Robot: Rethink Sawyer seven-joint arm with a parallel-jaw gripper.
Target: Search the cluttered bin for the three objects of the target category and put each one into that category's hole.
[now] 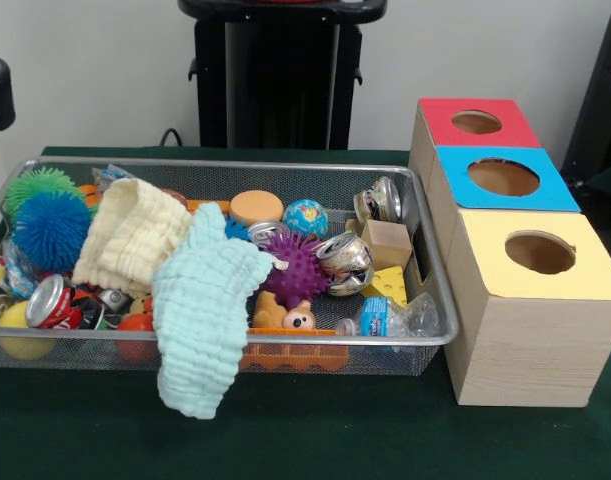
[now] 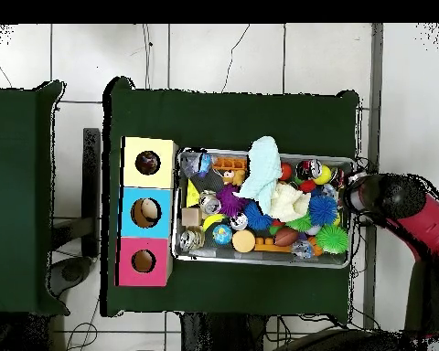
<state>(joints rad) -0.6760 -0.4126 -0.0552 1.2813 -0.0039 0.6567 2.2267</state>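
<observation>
Sitting on the dark green table (image 1: 305, 430) is a long silver wire mesh bin (image 1: 75, 352), and it is full of toys and junk. A soft mint green cloth (image 1: 200, 310) lies on top of the pile and hangs down over the bin's front wall. A bumpy cream cloth (image 1: 130, 235) lies just beside it, touching it.

At one end are a fuzzy blue spiky ball (image 1: 50, 228) and a fuzzy green spiky ball (image 1: 37, 185) behind it. A squashed red drink can (image 1: 50, 300) lies below them. Near the middle are a purple spiky ball (image 1: 297, 268), a little blue globe ball (image 1: 305, 217) and a round orange disc (image 1: 256, 207). A small brown toy bear (image 1: 299, 320) peeks out by the front wall.

Toward the other end lie a squashed shiny silver can (image 1: 343, 258), a second squashed silver can (image 1: 378, 200) farther back, a plain wooden block (image 1: 387, 243), a yellow cheese-shaped wedge (image 1: 388, 285) and a crumpled clear plastic bottle (image 1: 390, 318).

Next to that end stand three wooden boxes in a row, each with a round hole on top: a red-topped box (image 1: 440, 115), a blue-topped box (image 1: 455, 185) and a yellow-topped box (image 1: 585, 270).

From above, the red and black robot arm (image 2: 411, 210) reaches to the bin's far end, away from the boxes. Its gripper (image 2: 357, 196) is only a dark blob there, so I cannot tell if it is spread wide or squeezed together. It holds nothing that shows.
</observation>
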